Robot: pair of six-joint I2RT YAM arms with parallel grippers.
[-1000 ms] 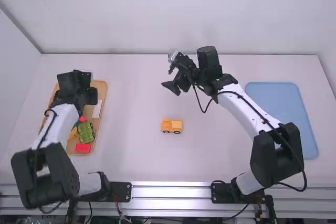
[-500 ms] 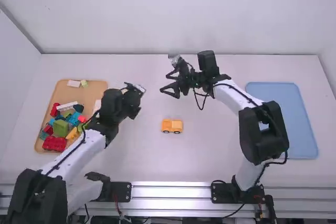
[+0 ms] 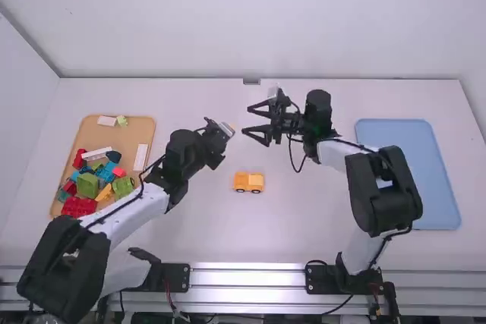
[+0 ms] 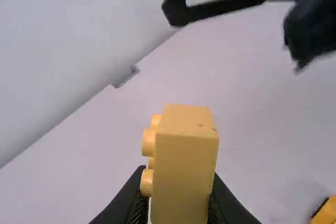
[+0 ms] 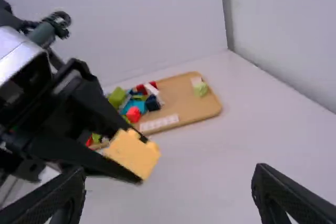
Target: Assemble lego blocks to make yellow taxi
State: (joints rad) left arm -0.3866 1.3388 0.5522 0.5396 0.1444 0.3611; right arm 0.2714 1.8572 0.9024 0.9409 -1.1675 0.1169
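While the L pincer [image 3: 230, 130] grasps a yellow block [image 4: 185, 177] w/ studs on 1 side, held above the tabletop [image 3: 304, 225], the R pincer [image 3: 247, 120] faces it close by, released, its 2 fingers spread wide. The yellow-orange toy car [image 3: 248, 182] sits upright on its wheels on the tabletop, btwn the 2 arms, nearer their bases than either pincer is. Far L, a tan tray [image 3: 141, 124] carries red, green, blue, white, etc. blocks [image 3: 87, 184]; far R lies a blue tray [image 3: 410, 176].

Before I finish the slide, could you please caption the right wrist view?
Left gripper holding a yellow block in front of the open right gripper, a tray of bricks behind.
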